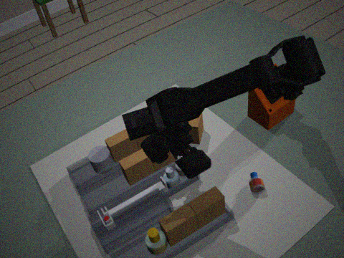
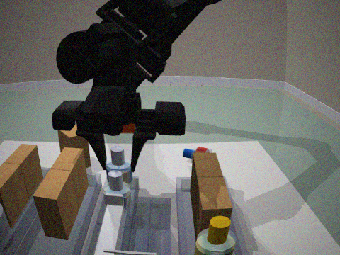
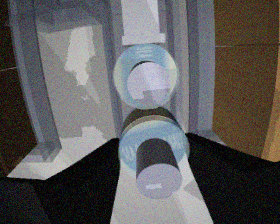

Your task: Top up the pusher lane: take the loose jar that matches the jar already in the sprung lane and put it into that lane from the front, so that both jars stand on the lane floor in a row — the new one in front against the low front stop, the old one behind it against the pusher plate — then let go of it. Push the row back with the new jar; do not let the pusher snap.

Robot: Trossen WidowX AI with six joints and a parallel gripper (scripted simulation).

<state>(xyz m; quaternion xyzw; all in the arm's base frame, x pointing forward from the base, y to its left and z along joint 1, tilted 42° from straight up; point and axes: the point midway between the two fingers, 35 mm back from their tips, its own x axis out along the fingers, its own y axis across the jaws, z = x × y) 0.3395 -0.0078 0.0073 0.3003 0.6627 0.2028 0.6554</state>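
Note:
The sprung lane's jar [image 1: 171,178] [image 2: 115,183] [image 3: 148,81] is clear pale blue with a grey cap and stands upright against the white pusher plate [image 2: 114,199] [image 3: 143,38]. My gripper [image 2: 119,169] [image 3: 151,142] is shut on the matching grey-capped jar [image 2: 117,156] [image 3: 159,181], at the lane's front end. The held jar is about upright, in line in front of the lane jar and very close to it. Whether they touch, and how high its base is over the lane floor, I cannot tell. The front stop is hidden. In the top view the fingers hide the held jar.
Wooden blocks [image 1: 193,216] [image 2: 61,192] stand in the lanes on both sides. A yellow-capped jar [image 1: 156,241] [image 2: 216,241] stands in the outer lane. A blue-capped jar with a red label [image 1: 256,184] lies on the table. A grey cylinder [image 1: 99,158] stands at the rack's far corner.

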